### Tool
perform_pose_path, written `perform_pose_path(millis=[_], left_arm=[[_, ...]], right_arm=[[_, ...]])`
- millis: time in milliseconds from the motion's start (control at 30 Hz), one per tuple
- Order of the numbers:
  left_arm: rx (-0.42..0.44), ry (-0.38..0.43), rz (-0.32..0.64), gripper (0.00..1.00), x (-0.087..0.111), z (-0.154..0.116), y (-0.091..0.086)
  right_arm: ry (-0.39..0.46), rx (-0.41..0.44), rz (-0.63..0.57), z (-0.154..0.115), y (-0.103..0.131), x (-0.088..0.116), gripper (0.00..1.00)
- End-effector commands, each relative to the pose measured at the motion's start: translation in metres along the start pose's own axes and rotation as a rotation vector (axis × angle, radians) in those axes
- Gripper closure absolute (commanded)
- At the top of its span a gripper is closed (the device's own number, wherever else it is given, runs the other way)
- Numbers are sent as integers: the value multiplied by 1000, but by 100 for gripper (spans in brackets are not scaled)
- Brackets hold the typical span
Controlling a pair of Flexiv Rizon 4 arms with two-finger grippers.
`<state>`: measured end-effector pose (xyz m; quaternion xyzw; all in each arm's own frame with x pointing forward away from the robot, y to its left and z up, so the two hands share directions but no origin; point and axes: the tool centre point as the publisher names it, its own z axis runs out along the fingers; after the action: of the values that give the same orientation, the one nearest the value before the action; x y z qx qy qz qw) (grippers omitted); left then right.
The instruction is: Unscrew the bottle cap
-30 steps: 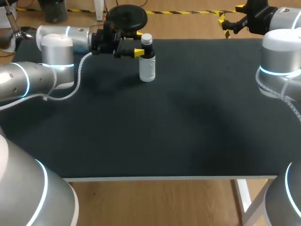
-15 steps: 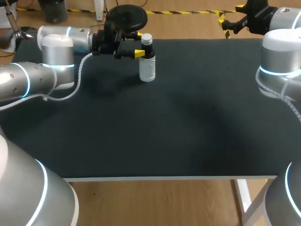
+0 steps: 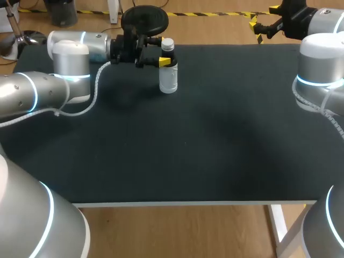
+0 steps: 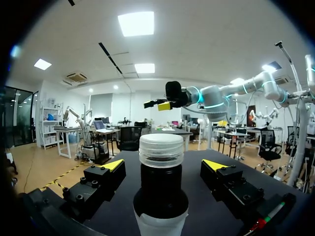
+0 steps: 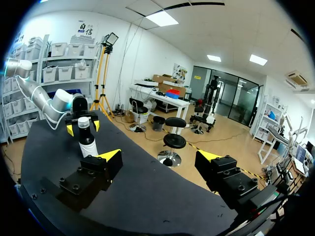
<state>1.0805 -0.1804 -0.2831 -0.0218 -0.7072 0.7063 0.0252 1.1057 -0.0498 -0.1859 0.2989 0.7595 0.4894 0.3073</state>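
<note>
**Q:** Where does the bottle stand?

**A:** Head view: I see the bottle (image 3: pixel 168 75), with a white body, a dark neck and a white cap (image 3: pixel 167 43). It stands upright on the black desk (image 3: pixel 188 140), at about 11 o'clock from the desk's middle, near the far edge.

**Q:** And the left gripper?

**A:** My left gripper (image 3: pixel 161 50) comes in level from 9 o'clock, at neck height. Left wrist view: the neck sits between the yellow fingertips (image 4: pixel 114 164), with a gap on each side. The gripper is released and touches nothing.

**Q:** What else is near?

**A:** The left arm's white cable (image 3: pixel 94 88) hangs over the desk at 9 o'clock of the bottle. My right gripper (image 3: pixel 264 22) is well apart, at 2 o'clock beyond the desk's far edge. Its fingers are spread and hold nothing.
</note>
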Motion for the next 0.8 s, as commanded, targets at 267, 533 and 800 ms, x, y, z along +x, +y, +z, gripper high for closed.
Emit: perform_pose_path(millis=[267,533,800], left_arm=[[9,-8,5,0,0,-3,4],[15,-17,10,0,2,-4,4],[20,-30,11,72,4,-4,3]], right_arm=[[0,2,0,-1,0,0,0],[0,2,0,-1,0,0,0],[0,2,0,-1,0,0,0]])
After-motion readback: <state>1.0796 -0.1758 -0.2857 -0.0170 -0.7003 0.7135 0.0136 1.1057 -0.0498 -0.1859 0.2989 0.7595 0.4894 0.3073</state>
